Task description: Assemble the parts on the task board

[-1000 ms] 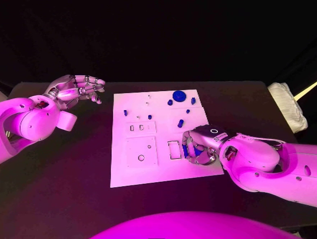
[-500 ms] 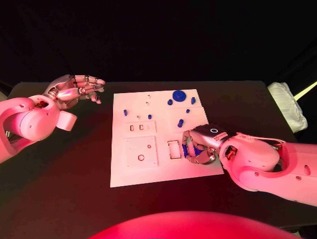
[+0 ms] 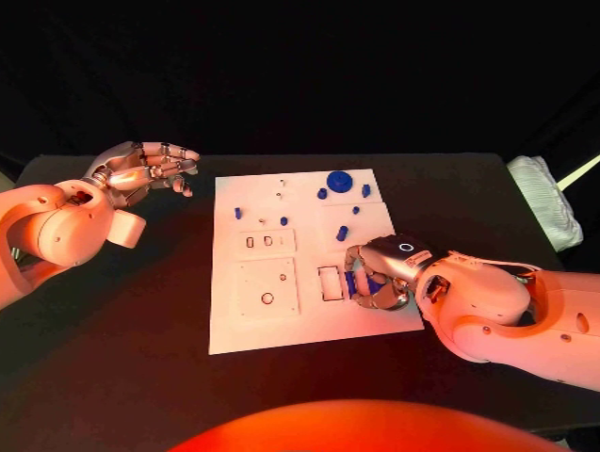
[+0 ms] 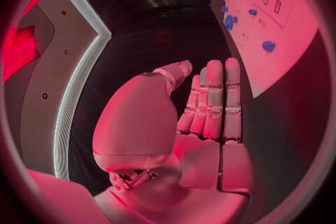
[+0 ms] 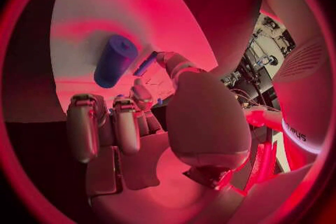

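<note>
Right hand (image 3: pixel 377 282) is above the near right corner of the task board (image 3: pixel 252 325), fingers curled in around a small blue part (image 3: pixel 373 281), which peeks out between them just beside the rectangular slot (image 3: pixel 330 282). From the right wrist view a blue cylinder (image 5: pixel 115 60) lies on the white board just beyond the fingertips (image 5: pixel 83 102); whether the fingers are actually pinching a piece or only crowding it, I cannot tell from here.

Left hand (image 3: pixel 143 169) hangs over the bare table (image 3: pixel 109 358), off the board's far left corner, well apart from any part. Its fingers are loosely apart and hold nothing; the left wrist view shows them laid straight and side by side with the palm bare.

So where does the job stand? Early, by the look of it. Toward the far edge of the board the pieces sit scattered: the big round blue part (image 3: pixel 339 181) near the far right, a few small blue parts (image 3: pixel 342 233) below it, two more specks (image 3: pixel 237 214) on the left side. The paired small slots (image 3: pixel 258 242) and the square plate with the round hole (image 3: pixel 267 298) look unfilled. My read: one piece is being worked at the rectangular slot, and nearly everything else remains to be seated.
</note>
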Motion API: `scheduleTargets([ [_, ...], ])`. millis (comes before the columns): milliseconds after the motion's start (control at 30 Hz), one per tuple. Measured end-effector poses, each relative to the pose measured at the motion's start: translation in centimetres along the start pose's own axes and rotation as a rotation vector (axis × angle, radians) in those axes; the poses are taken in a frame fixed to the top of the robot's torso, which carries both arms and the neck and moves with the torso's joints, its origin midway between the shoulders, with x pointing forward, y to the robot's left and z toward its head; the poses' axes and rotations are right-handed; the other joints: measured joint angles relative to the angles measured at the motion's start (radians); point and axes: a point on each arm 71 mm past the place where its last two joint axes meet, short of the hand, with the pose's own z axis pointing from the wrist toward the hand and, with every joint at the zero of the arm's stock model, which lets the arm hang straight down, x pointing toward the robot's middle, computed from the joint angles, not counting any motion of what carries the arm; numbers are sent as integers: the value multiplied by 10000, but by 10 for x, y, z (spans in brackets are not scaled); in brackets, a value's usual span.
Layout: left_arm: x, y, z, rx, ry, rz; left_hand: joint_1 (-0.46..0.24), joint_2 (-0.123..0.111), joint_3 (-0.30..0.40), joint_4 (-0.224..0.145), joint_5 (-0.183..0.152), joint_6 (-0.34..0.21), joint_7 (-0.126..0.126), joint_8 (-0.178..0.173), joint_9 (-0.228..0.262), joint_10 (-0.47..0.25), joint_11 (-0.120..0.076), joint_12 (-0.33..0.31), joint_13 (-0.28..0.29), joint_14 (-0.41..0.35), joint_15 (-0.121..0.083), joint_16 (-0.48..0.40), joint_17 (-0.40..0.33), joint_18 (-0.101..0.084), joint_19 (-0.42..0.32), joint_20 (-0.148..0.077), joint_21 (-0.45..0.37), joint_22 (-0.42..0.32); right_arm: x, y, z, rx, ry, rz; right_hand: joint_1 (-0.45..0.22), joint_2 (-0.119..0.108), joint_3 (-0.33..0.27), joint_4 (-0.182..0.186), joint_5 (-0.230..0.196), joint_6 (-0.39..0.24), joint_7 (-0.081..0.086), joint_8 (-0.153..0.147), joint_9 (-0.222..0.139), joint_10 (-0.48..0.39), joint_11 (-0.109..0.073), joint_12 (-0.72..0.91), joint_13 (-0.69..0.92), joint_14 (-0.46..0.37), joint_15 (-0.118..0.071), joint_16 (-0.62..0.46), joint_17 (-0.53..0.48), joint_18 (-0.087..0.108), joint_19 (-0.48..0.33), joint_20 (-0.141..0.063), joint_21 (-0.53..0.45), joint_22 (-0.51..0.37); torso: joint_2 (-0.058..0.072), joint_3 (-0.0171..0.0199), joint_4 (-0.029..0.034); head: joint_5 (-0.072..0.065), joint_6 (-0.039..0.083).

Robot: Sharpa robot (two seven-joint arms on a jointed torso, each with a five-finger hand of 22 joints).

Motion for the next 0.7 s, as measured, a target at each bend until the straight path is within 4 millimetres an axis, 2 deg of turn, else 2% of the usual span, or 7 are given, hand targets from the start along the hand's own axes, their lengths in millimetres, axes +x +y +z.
scheduleTargets([
  [67, 0, 0, 0, -7, 5, -1, 0, 0, 0, 0, 0, 0, 0, 0, 0, 0, 0, 0, 0, 0, 0, 0, 0, 0, 0, 0, 0, 0, 0, 0, 0, -1, 0, -2, 71, 3, -143, 104, 0, -38, -3, 24, 0, -48, 18, 0, -9, -30, 40, -18, -1, 0, 1, 70, -33, 0, 0, 2, 0, 2, -4],
  [200, 0, 0, 0, -19, 1, 1, 0, 0, 0, 0, 0, 0, 0, 0, 0, 0, 0, 0, 0, 0, 0, 0, 1, -1, 0, 0, 0, 0, 0, 0, 0, 1, 11, -12, 193, 13, -339, 259, 0, -110, -34, 116, 0, -67, -2, 0, -31, 1, 71, -44, -1, 0, 2, 70, -74, 2, 0, 2, -1, 3, -17],
  [700, -2, 1, -1, -45, -26, 10, 0, 0, 0, 0, 0, 0, 0, 0, -4, -7, 7, 0, -3, 0, 0, 0, 1, 0, 0, 0, 0, 0, 0, 0, -1, -11, 95, -46, 336, 53, -348, 331, 1, -110, -34, 270, 12, -67, -2, 0, 3, 1, 70, -41, -3, 0, 2, 69, -74, 7, -1, 4, 2, 4, -18],
])
